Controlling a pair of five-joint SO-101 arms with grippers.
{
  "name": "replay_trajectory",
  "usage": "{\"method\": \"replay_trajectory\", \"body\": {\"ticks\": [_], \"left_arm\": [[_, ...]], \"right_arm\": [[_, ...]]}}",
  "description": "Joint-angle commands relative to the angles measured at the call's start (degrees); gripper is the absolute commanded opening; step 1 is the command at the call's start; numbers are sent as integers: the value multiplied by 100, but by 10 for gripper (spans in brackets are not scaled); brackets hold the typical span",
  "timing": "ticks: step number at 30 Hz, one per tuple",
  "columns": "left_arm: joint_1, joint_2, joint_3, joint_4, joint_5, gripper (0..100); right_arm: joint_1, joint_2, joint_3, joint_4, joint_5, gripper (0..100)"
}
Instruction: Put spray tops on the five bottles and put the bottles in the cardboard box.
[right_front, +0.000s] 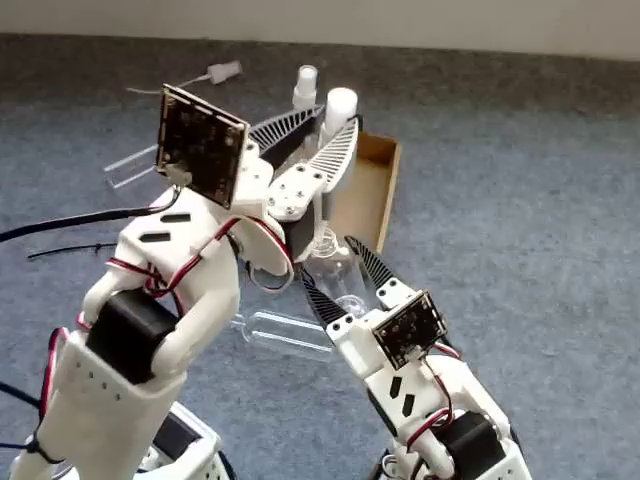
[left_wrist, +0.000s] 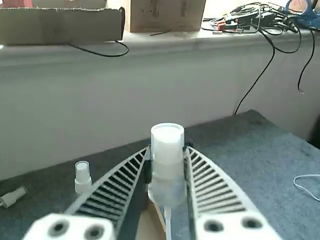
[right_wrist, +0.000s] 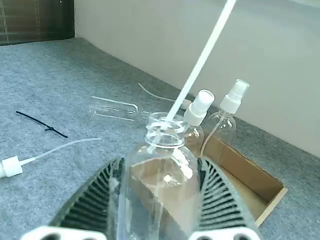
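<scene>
Right wrist view: steadies uncapped bottle (right_wrist: 160, 182) upright in clamped right pincer (right_wrist: 160, 164). Pinches spray top (left_wrist: 167, 165) overhead in left pincer (left_wrist: 167, 149), to feed tube (right_wrist: 200, 60) inside

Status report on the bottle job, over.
Left pincer shut on spray top, right pincer shut on bottle. Tube in the neck, top not seated. Two capped bottles stand at cardboard box's far end.
</scene>
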Motion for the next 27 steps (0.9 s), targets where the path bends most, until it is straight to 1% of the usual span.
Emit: {"method": "replay_trajectory", "body": {"ticks": [1,7,10,15,19,24,27], "left_arm": [[31,-110,224,-123,9,45],[31,-163,549,-44,9,45],[48,-400,523,360,9,45],[409,-910,752,1020,-9,45],[435,-1147,1138,1073,-9,49],[479,-1226,1525,1116,-624,50],[470,-1226,1385,1433,-686,50]], "right_arm": [[75,-66,-31,-110,-44,4],[84,-57,-31,-127,-44,4],[198,-57,-31,-145,-53,4],[286,-48,-57,-163,-79,4],[295,-40,-40,-462,-237,4],[295,-40,-40,-470,-237,4],[303,-40,-40,-470,-237,4]]}}
